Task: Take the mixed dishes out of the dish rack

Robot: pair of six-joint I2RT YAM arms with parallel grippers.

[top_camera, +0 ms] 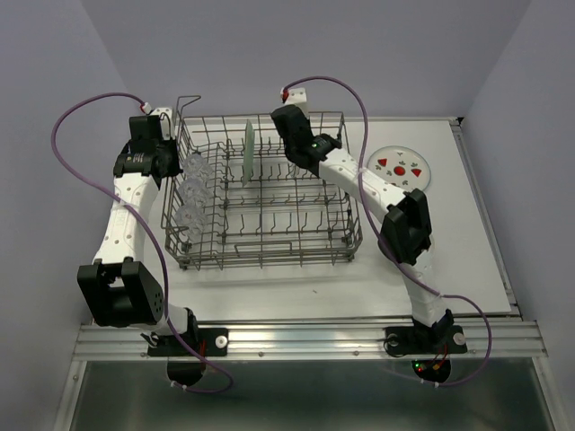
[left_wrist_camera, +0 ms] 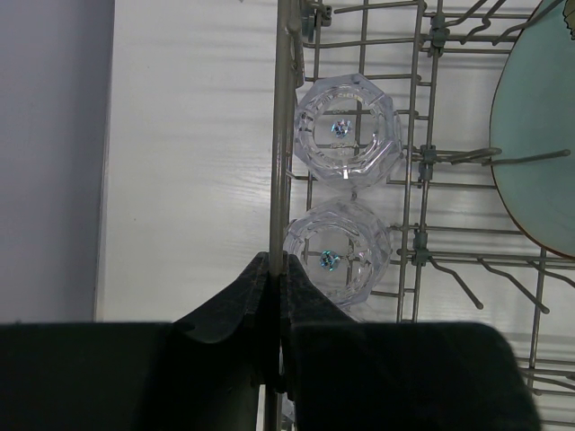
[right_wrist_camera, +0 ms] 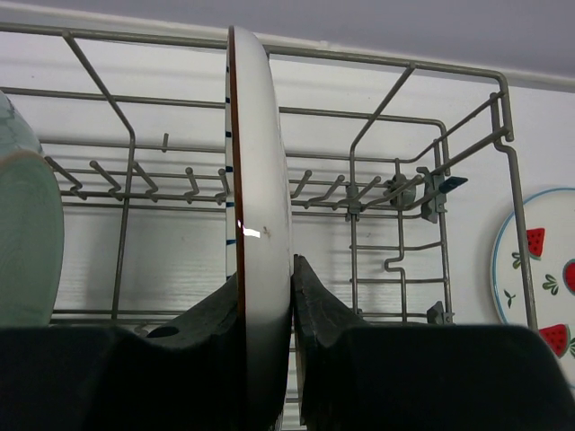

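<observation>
gripping the thin round white plate [right_wrist_camera: 260,224], on edge inside the grey wire dish rack [top_camera: 346,193], with my right gripper [right_wrist_camera: 267,292], jaws barely parted; left gripper [left_wrist_camera: 274,269] is pinching shut on the rack's side rail [left_wrist_camera: 280,135]. i am judging that a straight upward lift should clear the tines [right_wrist_camera: 193,184].

— What's sitting on the table [top_camera: 296,285] right now?
— I see the grey wire dish rack [top_camera: 260,254] left of centre, and a white plate with red shapes [top_camera: 402,165] lying flat, apart, at the far right
</observation>
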